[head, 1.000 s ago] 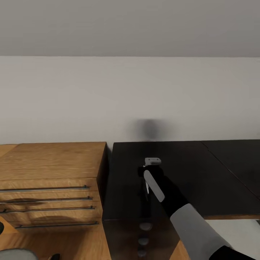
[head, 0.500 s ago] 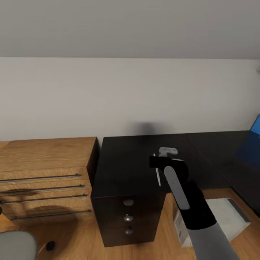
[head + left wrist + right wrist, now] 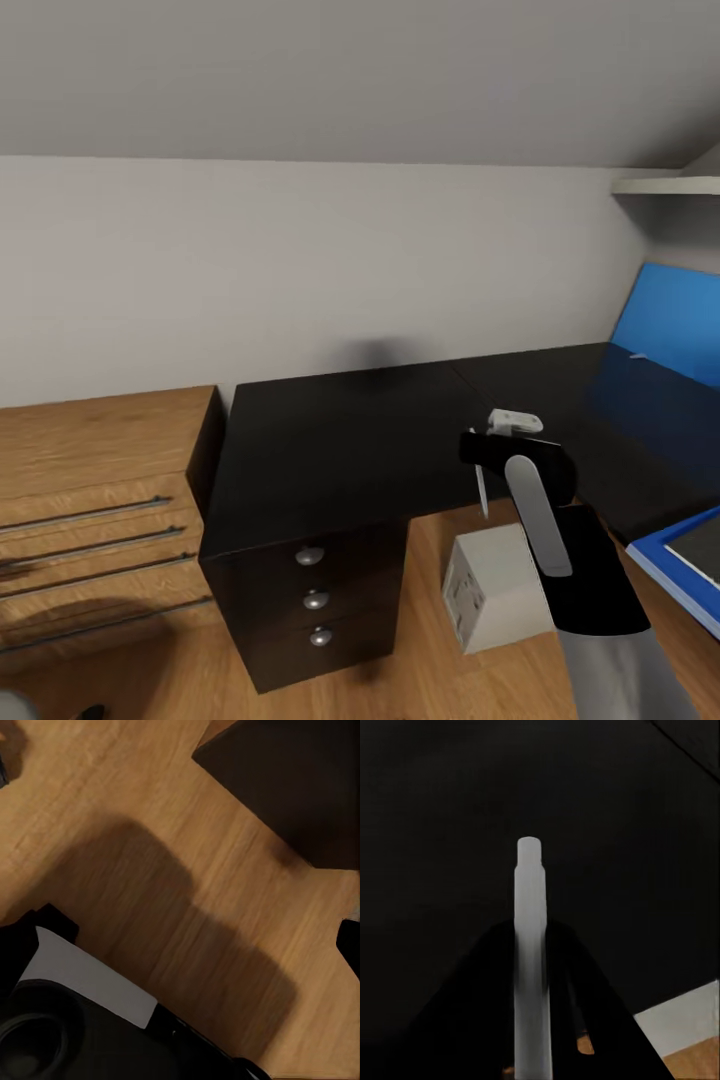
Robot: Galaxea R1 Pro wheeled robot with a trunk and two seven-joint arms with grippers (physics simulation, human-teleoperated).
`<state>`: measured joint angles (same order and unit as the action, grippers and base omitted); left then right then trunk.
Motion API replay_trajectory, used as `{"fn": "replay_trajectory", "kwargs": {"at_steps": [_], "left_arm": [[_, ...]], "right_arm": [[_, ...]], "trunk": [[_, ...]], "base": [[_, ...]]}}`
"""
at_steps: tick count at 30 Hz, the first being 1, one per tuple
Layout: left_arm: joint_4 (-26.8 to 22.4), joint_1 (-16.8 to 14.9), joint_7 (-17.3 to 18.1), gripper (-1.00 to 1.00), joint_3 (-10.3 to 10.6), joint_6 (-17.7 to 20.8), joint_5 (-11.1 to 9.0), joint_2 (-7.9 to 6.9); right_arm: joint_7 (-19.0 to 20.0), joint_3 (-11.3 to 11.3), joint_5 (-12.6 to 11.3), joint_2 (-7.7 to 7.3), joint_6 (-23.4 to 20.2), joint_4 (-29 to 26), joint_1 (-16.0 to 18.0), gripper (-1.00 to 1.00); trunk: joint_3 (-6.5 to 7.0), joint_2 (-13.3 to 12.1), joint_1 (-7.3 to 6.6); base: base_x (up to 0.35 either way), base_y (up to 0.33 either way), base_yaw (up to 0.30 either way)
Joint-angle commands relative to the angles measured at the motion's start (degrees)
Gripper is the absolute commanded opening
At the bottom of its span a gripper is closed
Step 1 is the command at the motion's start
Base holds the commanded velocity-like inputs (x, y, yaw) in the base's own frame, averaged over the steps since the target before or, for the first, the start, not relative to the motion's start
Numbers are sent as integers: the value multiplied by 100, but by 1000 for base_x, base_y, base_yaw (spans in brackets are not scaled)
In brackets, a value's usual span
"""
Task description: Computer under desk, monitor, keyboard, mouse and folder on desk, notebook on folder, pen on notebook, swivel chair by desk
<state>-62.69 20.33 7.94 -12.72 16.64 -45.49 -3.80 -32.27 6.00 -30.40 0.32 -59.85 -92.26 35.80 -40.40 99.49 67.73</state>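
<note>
A matte black L-shaped bench [image 3: 350,440] runs along the pale grey wall [image 3: 300,270], its flat top smooth and bare at the left end. Under that left end sits a black drawer unit [image 3: 315,605] with three round silver knobs stacked one above another. To the left of the bench stands a wooden chest of drawers [image 3: 90,500] with warm oak grain and thin dark bar handles. The floor [image 3: 150,832] is plank wood of the same honey tone.

On the floor under the bench, to the right of the drawer unit, stands a pale grey box-shaped computer [image 3: 495,590], one corner turned toward the camera.

The right hand [image 3: 482,490] hovers over the near edge of the bench, pinching a slim white cylindrical pen [image 3: 531,960]. In the head view the pen hangs nearly upright, long axis vertical, lower tip toward the floor; in the right wrist view its stepped round end points out along the fingers, over the dark bench top.

At the far right a bright blue flat panel [image 3: 670,320] leans above the bench, and a blue-rimmed flat object [image 3: 680,575] lies at the right edge. A white shelf [image 3: 665,185] juts from the wall above.

The left hand's state cannot be told.
</note>
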Motion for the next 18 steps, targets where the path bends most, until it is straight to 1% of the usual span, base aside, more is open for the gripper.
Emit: {"fn": "replay_trajectory", "kwargs": {"at_steps": [1,4,7,8,11,12,14,18], "left_arm": [[-7,0,17,100,-12,45,-47,2],[-7,-1,20,100,-12,47,-47,2],[-17,-28,29,100,24,49,-47,2],[-9,-119,4,100,286,49,-42,-14],[-2,-210,-17,100,420,55,-40,-12],[4,-391,-17,100,654,270,-40,-22],[7,-474,-23,100,748,353,-39,-9],[10,-517,-27,100,831,387,-39,-3]], "right_arm": [[-43,-9,-56,-1,-15,-2,7,-100],[-46,-26,-51,-3,-15,-2,11,-100],[-59,-154,-47,-1,-15,-2,15,-100],[-87,-370,-35,3,-15,-2,26,-100],[-103,-452,-30,3,-15,-2,32,-100],[-119,-792,-14,5,-15,4,74,-100],[-128,-995,-12,4,-15,19,97,-100],[-140,-1117,-11,4,-15,40,110,-100]], "trunk": [[-4,3,0],[-4,3,0],[-4,3,0],[-4,3,0],[-4,3,0],[-4,3,0],[-4,3,0],[-4,3,0]], "base": [[0,0,-298],[0,0,-298],[0,0,-298],[0,0,-298],[0,0,-298],[0,0,-298],[0,0,-298],[0,0,-298]]}}
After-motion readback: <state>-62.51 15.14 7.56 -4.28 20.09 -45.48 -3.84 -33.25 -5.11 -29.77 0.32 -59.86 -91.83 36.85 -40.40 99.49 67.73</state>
